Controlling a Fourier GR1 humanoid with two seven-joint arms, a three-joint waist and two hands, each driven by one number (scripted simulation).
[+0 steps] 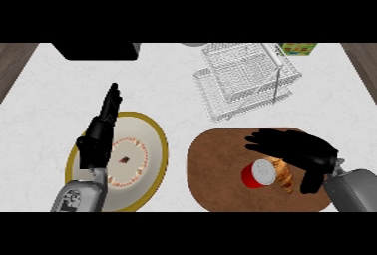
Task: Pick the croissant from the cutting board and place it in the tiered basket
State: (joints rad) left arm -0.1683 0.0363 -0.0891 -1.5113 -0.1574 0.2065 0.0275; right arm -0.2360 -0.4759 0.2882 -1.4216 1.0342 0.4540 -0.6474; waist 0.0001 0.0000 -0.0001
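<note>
Two grey forearms enter from the lower edge of the view, each ending in a black hand. The left hand [98,137] sits at the view's left, fingers straight and held together, pointing up toward the counter's far edge, open and holding nothing. Its forearm rises from the lower left, tilted slightly rightward. The right hand [300,150] sits at the lower right, palm down, fingers spread and reaching leftward with their tips bent slightly downward, thumb hanging toward the near edge. Its forearm comes in from the lower right corner
</note>
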